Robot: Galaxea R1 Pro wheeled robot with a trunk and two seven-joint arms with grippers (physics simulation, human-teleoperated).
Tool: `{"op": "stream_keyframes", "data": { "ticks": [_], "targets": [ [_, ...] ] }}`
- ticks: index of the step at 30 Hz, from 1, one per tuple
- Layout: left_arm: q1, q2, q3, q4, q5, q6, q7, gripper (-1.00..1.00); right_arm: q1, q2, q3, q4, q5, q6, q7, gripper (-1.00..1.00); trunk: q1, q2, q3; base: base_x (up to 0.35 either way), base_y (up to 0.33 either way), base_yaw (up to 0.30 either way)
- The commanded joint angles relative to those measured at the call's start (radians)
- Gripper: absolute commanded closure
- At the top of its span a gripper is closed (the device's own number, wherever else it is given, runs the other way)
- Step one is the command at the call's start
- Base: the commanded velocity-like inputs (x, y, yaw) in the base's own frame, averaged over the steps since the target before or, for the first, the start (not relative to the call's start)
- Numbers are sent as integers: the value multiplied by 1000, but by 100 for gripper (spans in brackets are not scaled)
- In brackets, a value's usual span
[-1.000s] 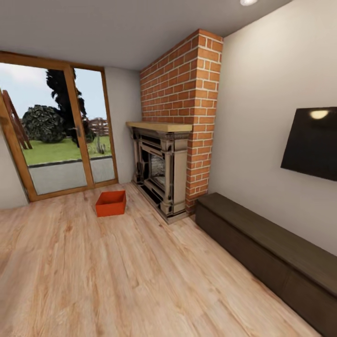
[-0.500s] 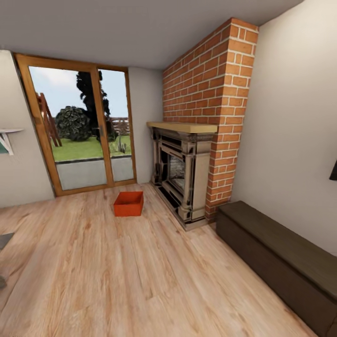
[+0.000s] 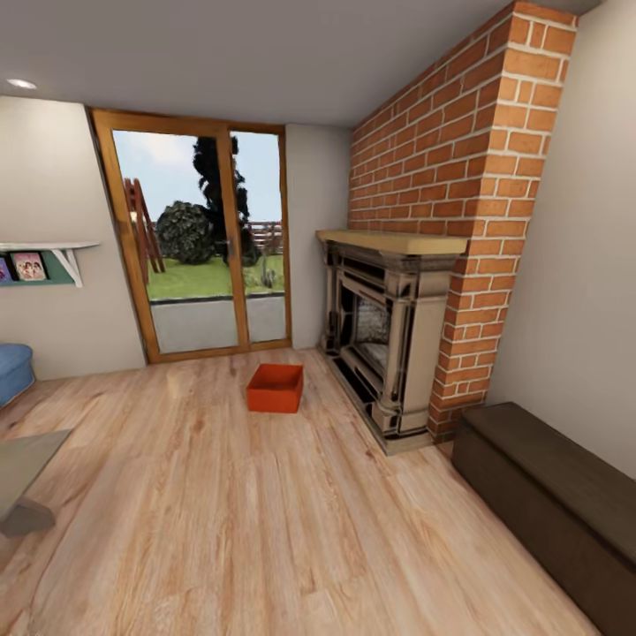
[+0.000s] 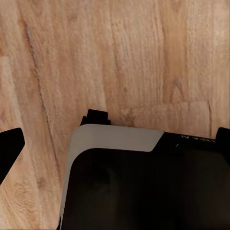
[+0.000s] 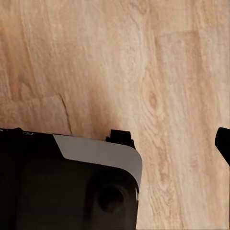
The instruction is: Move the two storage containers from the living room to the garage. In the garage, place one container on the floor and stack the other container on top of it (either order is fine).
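Orange-red container point(image 3: 275, 388) sits on the plank floor point(image 3: 221, 530) between glass doors point(image 3: 208, 247) and fireplace point(image 3: 389, 340). Your view has swung left, centring it: approach phase, nothing carried. Both grippers' jaws are open; both wrist cameras face floorboards.

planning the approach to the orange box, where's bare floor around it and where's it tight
Open light wood-plank floor lies in front of the orange-red rectangular lidless box and to its left, toward the glass doors. It is tighter on the right, where the ornate stone fireplace and dark brown chest line the wall, and at far left by the grey table corner.
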Motion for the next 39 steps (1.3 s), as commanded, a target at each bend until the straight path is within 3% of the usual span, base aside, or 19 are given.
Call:
{"op": "stream_keyframes", "data": {
  "ticks": [1,16,33,39],
  "targets": [
    [-1,0,-2,0,9,2,-4,-100,-1,0,8,3,-10,-5,3,-100,1,-1,-1,321,0,268],
    [-2,2,-2,0,10,2,-4,-100,-1,0,8,3,-10,-5,3,-100,1,-1,-1,321,0,265],
    [-1,2,-2,0,10,2,-4,-100,-1,-1,8,3,-10,-5,3,-100,1,-1,-1,321,0,18],
    [-1,2,-2,0,11,2,-4,-100,0,-3,8,3,-9,-6,4,-100,1,-1,-1,321,0,214]
  ]
}}
